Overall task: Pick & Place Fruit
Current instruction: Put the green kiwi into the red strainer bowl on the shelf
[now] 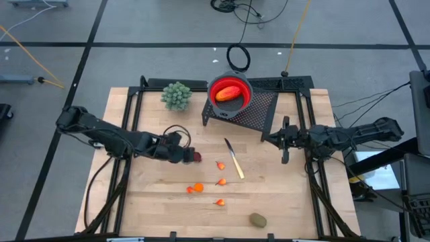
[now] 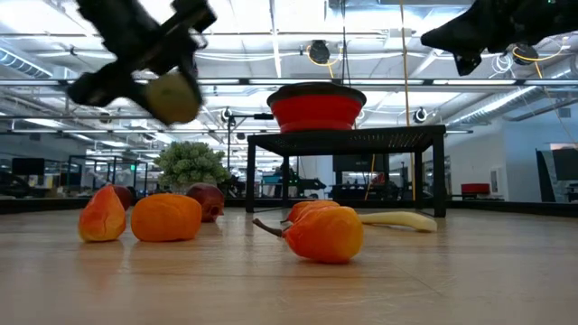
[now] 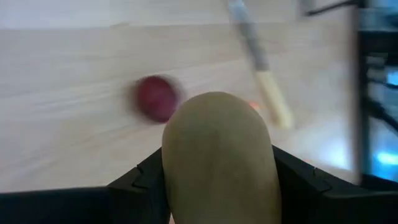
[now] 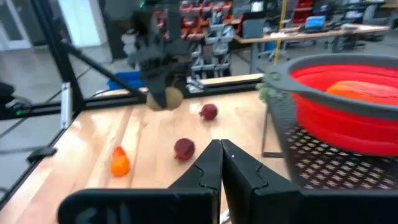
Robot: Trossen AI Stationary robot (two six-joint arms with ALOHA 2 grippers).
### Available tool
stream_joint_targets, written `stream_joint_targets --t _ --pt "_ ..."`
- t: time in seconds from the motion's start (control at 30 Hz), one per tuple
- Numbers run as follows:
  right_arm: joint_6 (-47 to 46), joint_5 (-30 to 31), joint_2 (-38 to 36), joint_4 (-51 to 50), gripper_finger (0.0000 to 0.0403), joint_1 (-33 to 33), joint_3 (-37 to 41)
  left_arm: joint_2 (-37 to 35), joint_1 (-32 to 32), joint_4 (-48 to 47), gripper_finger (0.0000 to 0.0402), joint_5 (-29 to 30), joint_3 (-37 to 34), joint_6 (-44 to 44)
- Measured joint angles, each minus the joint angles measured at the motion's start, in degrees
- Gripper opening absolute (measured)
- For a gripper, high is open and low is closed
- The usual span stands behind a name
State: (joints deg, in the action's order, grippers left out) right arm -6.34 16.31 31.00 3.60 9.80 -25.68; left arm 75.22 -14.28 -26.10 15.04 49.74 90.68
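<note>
Gripping a brownish-green oval fruit (image 3: 217, 155) between its two fingers, your left gripper (image 1: 188, 156) sat left of centre in the high view, lifted clear of the wooden table (image 1: 289, 195); the low view showed that oval hanging in the upper left of the frame, well above the tabletop. Just beside the gripper's tip in the high view lay the dark red ball (image 1: 197, 157), which also appeared on the bare wood behind the held oval in the left wrist view. Your right gripper (image 1: 285, 140) waited at the right of centre, its fingers pressed together on nothing. At the top centre of the high view you had the red bowl (image 1: 244, 101) on a black mesh stand (image 1: 259, 114), with the red-orange-yellow oblong fruit (image 1: 228, 94) lying inside it. The second brownish-green oval (image 1: 258, 220) lay near the lower edge, right of centre. Several small orange bits (image 1: 195, 189) were scattered in the lower middle, near the yellow-handled knife (image 1: 234, 160). A pale green bunch (image 1: 176, 95) sat left of the bowl.
</note>
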Motion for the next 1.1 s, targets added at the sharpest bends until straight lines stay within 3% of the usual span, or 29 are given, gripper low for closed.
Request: stream_joint_targets --t 0.33,0.67,0.97,1.1 --pt "4.7 -0.1 9.1 0.1 0.0000 0.0 -6.4 0.0 3.4 20.0 0.0195 -1.1 0.0 -11.2" --pt "14.9 -0.2 18.2 -0.1 0.0004 0.0 -12.9 0.0 6.2 29.9 0.0194 -2.1 0.0 -12.3" --pt "19.3 -0.3 25.9 -0.1 0.0042 -1.0 -18.5 0.0 8.2 36.5 0.0195 -1.9 0.0 -14.5" --pt "19.5 -4.8 28.1 0.0 0.0071 -2.4 -21.1 0.0 8.4 38.2 0.0197 -1.8 0.1 -16.1"
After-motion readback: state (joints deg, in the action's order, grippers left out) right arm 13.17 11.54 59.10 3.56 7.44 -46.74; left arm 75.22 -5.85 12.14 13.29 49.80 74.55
